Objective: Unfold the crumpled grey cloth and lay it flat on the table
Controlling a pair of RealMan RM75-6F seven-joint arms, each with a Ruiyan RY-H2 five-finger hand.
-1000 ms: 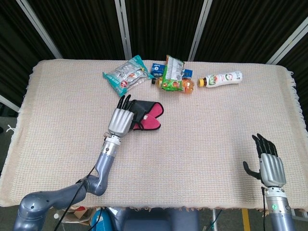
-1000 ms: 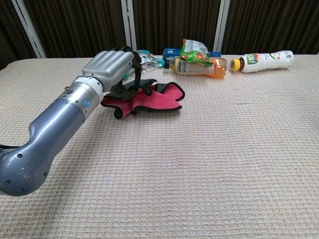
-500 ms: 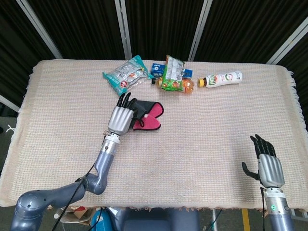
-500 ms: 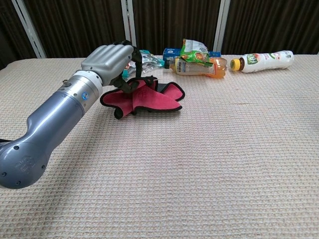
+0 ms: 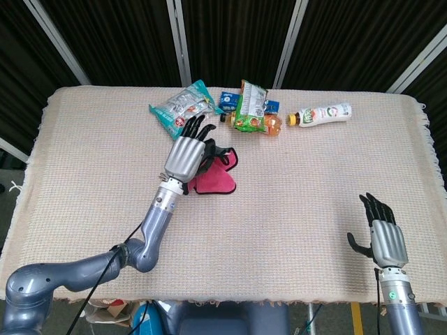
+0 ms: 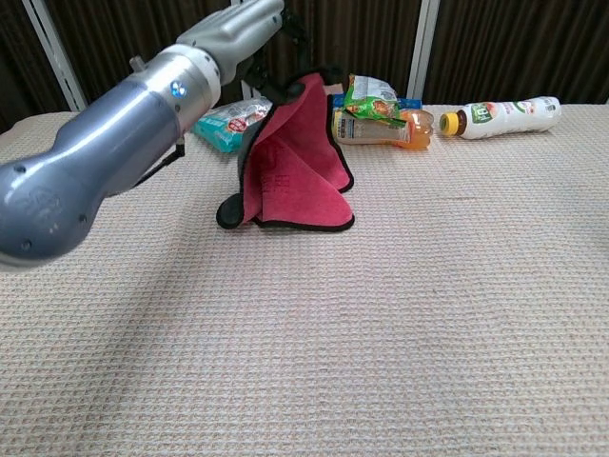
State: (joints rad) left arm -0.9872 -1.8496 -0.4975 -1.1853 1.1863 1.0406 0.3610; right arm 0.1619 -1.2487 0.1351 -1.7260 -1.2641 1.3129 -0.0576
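The left hand [image 6: 249,24] pinches the cloth [image 6: 300,162] by its top edge, raised near the table's [image 5: 314,181] far edge, bottom edge touching. The right hand [image 5: 383,236] hovers spread at the near right corner.

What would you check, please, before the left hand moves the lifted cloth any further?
1. Left hand grips the cloth at its top edge: ok.
2. Cloth hangs open rather than bunched: ok, though one edge is folded.
3. Cloth's lower edge touches the table: ok.
4. Bare table in front of the cloth for laying it flat: ok.
5. Snack packets and juice bottle close behind the cloth: not ok, snag risk.
6. Right hand open and ready to help: ok, but far from the cloth.
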